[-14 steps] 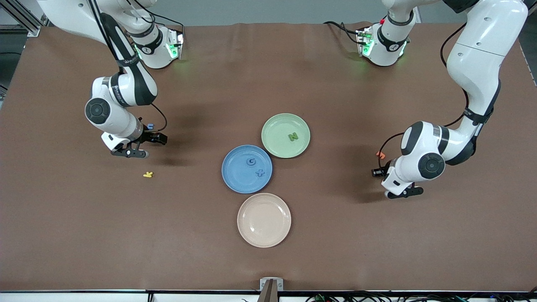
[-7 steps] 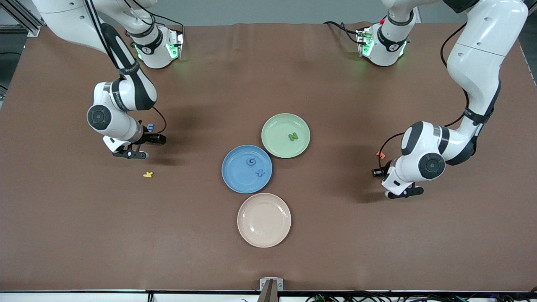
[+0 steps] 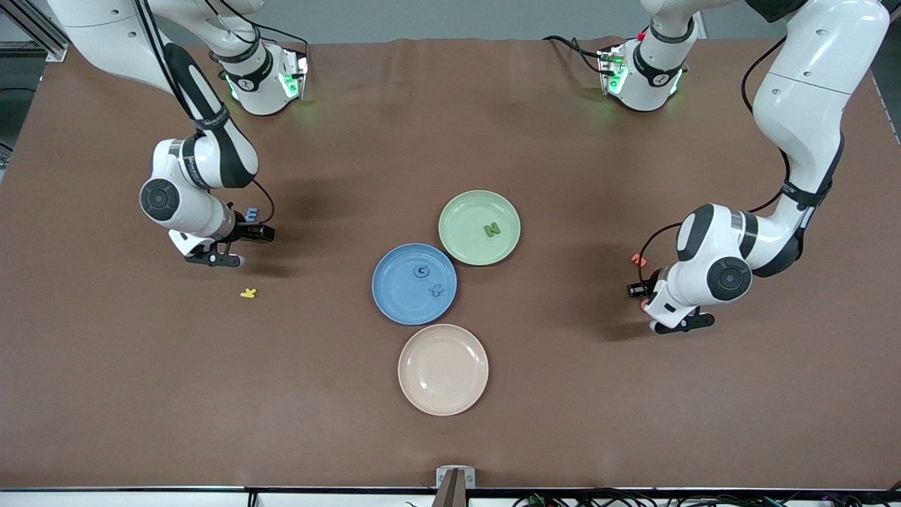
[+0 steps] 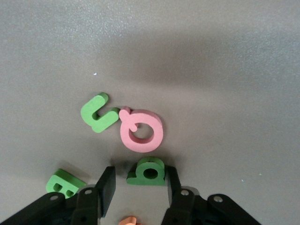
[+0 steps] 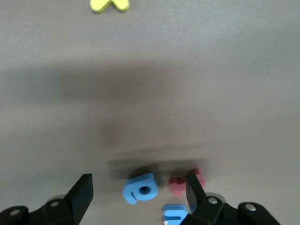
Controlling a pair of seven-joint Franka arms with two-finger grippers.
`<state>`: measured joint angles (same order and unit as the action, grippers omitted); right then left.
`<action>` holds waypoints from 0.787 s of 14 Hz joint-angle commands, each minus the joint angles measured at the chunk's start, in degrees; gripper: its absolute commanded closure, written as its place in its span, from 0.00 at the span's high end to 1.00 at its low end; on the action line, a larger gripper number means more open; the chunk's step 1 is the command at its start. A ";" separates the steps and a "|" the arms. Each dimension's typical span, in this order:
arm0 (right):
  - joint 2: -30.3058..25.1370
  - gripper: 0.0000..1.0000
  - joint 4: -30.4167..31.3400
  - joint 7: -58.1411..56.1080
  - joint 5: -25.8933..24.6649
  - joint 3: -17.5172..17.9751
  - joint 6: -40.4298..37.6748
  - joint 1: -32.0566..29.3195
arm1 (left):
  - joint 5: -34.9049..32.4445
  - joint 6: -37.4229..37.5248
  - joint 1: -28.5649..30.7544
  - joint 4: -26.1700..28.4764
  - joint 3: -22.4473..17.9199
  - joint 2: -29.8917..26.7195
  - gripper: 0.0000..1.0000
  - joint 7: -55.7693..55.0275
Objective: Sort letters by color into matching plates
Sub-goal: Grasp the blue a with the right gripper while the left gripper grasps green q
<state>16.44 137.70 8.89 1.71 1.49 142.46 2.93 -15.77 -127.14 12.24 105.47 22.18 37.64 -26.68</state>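
three plates sit mid-table in the front view. the green plate (image 3: 479, 227) holds a green n (image 3: 491, 229). the blue plate (image 3: 414, 284), touching it and nearer the camera, holds a blue g (image 3: 421, 271) and a blue cross-shaped letter (image 3: 437, 289). the cream-pink plate (image 3: 443, 369) lies nearest the camera. my right gripper (image 3: 224, 255) hangs low over the table toward the right arm's end, with a blue e (image 3: 252, 211) beside it and a yellow letter (image 3: 248, 293) nearer the camera. my left gripper (image 3: 658, 313) hangs low toward the left arm's end, close to an orange letter (image 3: 638, 259).

from the left wrist, my left gripper (image 4: 140, 180) has its jaws apart, straddling a green a (image 4: 149, 171). one finger is right against it, and a gap shows at the other. a pink letter (image 4: 140, 131) lies just beside the a, touching a green u (image 4: 98, 114). a green b (image 4: 63, 183) lies outside one finger.

from the right wrist, my right gripper (image 5: 139, 187) stands wide apart around a blue a (image 5: 140, 188), gripping nothing. a red letter (image 5: 183, 183) lies close by one finger.
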 commanded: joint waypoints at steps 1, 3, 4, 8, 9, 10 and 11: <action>-0.01 0.88 0.72 -0.45 1.89 0.18 0.80 1.20 | -0.84 -0.92 0.51 1.93 0.15 -0.63 0.51 0.58; 0.43 0.88 0.72 -0.10 1.89 0.18 1.41 1.90 | -0.92 -0.92 0.51 2.28 0.15 -0.72 0.50 0.67; 1.04 0.87 0.72 -0.10 1.89 0.18 1.59 1.90 | -0.93 -0.92 0.51 2.37 0.15 -0.72 0.49 0.58; 1.40 0.81 0.81 -0.10 1.89 0.18 2.12 1.90 | -0.93 -0.92 0.33 2.38 0.24 -0.63 0.42 0.58; 1.40 0.81 1.07 -0.10 1.89 0.18 2.29 1.73 | -0.93 -1.01 0.16 2.29 0.24 -0.63 0.37 0.67; 1.40 0.81 1.25 -0.10 1.89 0.18 2.47 1.64 | -0.93 -0.92 0.16 2.03 0.24 -0.55 0.28 0.67; 1.40 0.81 1.25 -0.10 1.89 0.18 2.47 1.55 | -0.93 -0.92 0.07 1.76 0.24 -0.37 0.19 0.67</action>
<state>18.40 137.77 8.96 2.29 1.61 143.75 4.62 -15.84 -127.46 12.16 105.74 22.54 37.47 -26.65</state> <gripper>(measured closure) 0.189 0.621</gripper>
